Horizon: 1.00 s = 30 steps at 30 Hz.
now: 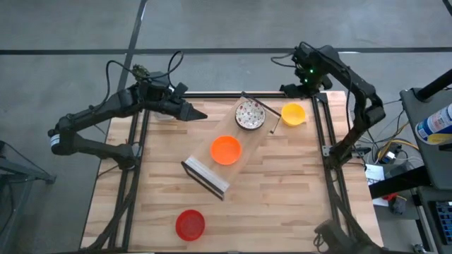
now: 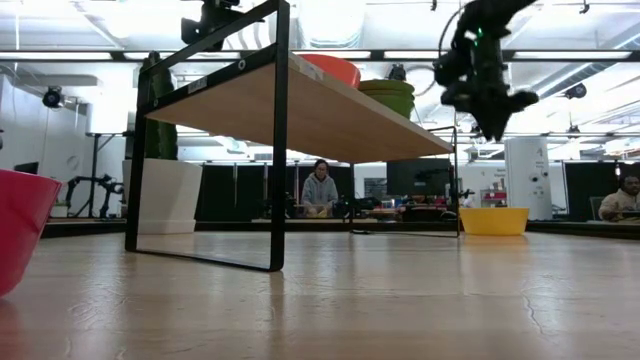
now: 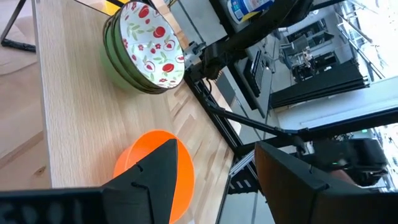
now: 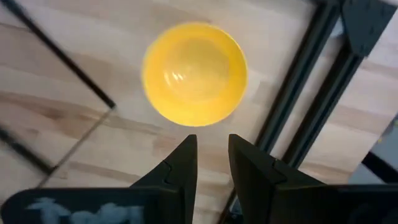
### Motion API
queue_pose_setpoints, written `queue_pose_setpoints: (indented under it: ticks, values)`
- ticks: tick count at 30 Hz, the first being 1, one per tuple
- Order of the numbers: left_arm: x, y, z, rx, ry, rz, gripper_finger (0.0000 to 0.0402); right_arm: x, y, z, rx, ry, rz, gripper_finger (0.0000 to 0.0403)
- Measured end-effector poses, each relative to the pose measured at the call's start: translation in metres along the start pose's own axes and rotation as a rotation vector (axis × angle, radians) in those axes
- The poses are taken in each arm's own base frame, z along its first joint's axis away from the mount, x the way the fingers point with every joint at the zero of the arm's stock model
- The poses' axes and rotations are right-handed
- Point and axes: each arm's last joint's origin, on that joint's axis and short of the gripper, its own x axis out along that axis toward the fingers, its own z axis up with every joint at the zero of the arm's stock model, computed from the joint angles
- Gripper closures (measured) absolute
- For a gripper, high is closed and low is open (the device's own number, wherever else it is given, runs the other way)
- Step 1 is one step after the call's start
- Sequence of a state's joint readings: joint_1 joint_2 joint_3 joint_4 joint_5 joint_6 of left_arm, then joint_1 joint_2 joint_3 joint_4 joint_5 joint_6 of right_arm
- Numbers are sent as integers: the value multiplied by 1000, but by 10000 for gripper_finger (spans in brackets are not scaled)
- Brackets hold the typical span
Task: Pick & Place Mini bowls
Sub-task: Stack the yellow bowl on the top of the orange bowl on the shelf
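A small black-framed shelf point(image 1: 244, 144) with a wooden top stands mid-table. On its top sit an orange bowl point(image 1: 226, 149) and a stack of bowls, green outside and white with red patterns inside point(image 1: 249, 114). The yellow bowl point(image 1: 293, 113) rests on the table by the far right corner. The red bowl point(image 1: 190, 224) rests on its base near the near edge. My left gripper point(image 3: 214, 149) hovers part open to the left of the shelf, the orange bowl point(image 3: 155, 155) just ahead of it. My right gripper point(image 4: 212, 142) hangs above the yellow bowl point(image 4: 194, 73), fingers a narrow gap apart.
A white pot with a green cactus point(image 2: 165, 190) stands behind the shelf's left end. Black frame rails point(image 1: 325, 134) run along the table's left and right sides. Bare wood lies between the shelf and the near edge. People sit in the room beyond the table point(image 2: 320, 190).
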State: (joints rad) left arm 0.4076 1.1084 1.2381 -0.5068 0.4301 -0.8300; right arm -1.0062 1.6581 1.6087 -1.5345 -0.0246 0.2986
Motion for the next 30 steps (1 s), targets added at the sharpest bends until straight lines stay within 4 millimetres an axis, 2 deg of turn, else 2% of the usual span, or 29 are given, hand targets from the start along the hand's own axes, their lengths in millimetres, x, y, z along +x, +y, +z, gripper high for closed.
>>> queue_pose_setpoints:
  ticks: [4, 8, 16, 24, 30]
  values:
    - [0, 0, 0, 0, -2, 1, 197, 24, -2, 0, -31, 48, 6, 317]
    - [0, 0, 0, 0, -3, 3, 197, 44, 4, -2, -145, 85, 113, 317]
    - [0, 0, 0, -3, -3, 3, 197, 76, 11, -15, -494, 164, 147, 320]
    - [0, 0, 0, -8, -3, 4, 197, 96, 16, -19, -602, 155, 151, 337]
    - [0, 0, 0, -14, -3, 4, 197, 100, 25, -18, -682, 94, 157, 337]
